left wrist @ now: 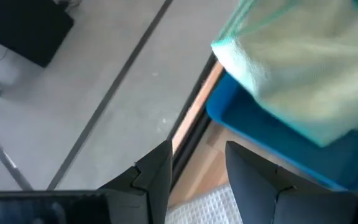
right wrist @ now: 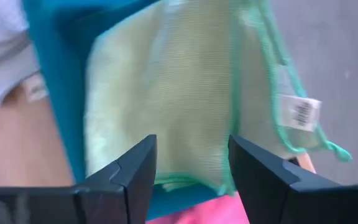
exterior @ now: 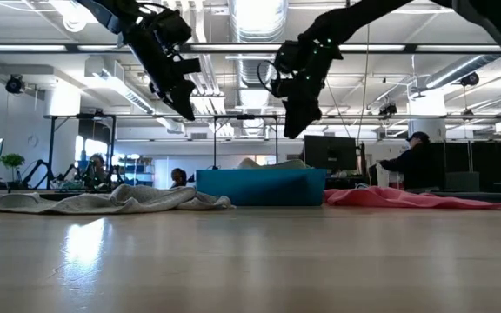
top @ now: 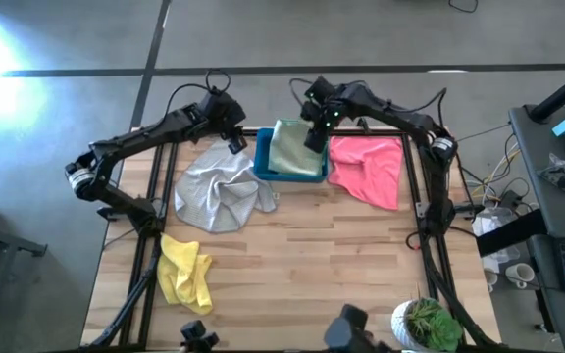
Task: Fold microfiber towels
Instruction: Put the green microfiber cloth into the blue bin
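Observation:
A folded pale sage green towel [top: 295, 149] lies in the blue bin [top: 265, 157] at the table's far middle; it also shows in the right wrist view [right wrist: 166, 93]. A light grey towel [top: 219, 188] lies crumpled left of the bin, a pink towel [top: 371, 167] right of it, and a yellow towel [top: 184, 272] near the front left. My right gripper [top: 315, 137] hangs open above the bin's right side, holding nothing. My left gripper [top: 235, 142] is open and empty above the grey towel's far edge. The lime green towel is out of view.
A potted plant [top: 428, 324] stands at the table's near right corner. The table's near middle is bare wood. Black frame rails [top: 155, 196] run along the left and right edges. People sit in the room behind [exterior: 411, 161].

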`<state>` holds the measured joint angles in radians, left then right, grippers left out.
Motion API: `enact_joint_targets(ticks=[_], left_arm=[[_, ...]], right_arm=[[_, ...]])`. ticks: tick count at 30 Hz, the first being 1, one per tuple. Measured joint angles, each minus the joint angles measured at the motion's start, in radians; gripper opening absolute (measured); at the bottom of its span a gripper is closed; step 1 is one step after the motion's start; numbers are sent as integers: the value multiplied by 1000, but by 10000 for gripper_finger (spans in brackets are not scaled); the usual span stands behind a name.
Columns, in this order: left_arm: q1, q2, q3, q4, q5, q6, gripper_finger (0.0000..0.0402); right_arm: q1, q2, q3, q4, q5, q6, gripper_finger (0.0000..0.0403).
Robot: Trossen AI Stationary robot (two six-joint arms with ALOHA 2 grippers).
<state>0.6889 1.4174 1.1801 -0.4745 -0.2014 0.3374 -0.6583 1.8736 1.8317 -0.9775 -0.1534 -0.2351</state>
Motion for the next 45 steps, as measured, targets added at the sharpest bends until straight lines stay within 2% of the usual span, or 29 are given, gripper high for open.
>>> enact_joint_targets(ticks=[6,9,11,14,23,25,40,45], left_arm=[[30,16,-2,62,169,-3,135],[34,46,0,105,232,-2,135],[35,70,0,143,269,-2,135],[35,109,4,168,275,-2,135],[36,153,11,179,275,-2,135],[36,153,11,179,275,-1,135],[36,153,10,184,275,9,135],[36,152,9,183,275,10,135]], right_arm=[[-48,10,-1,20,0,31,192],[-52,21,-2,18,-13,-11,192],[-56,30,-2,18,-57,-57,192],[-58,57,-2,18,-87,-121,191],[-81,132,-4,-13,-56,-177,192],[-81,139,-4,-17,-30,-174,192],[-82,202,-5,-58,-33,-112,190],[-82,197,-5,-58,-36,-106,153]])
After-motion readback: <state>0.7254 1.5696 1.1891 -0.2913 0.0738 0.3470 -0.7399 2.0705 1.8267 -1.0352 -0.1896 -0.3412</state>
